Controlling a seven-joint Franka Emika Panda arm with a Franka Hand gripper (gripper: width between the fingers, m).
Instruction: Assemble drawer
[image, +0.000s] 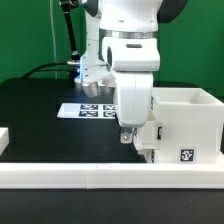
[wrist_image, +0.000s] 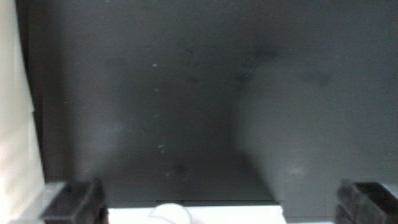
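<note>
Claw (image: 127, 137) beside tagged drawer box (image: 185, 125)

The gripper (image: 128, 137) fingertips merge with the white drawer box (image: 185, 125) behind them; the jaws are open. The arm hides part of the marker board (image: 88, 109). The wrist view crops both fingers (wrist_image: 75, 203).

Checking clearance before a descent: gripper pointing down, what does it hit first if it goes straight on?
Probably the bare black table top. The wrist view shows mostly that dark surface ahead of the open two-finger gripper. The white open-topped drawer box looks beside the line, though depth is unclear.
</note>
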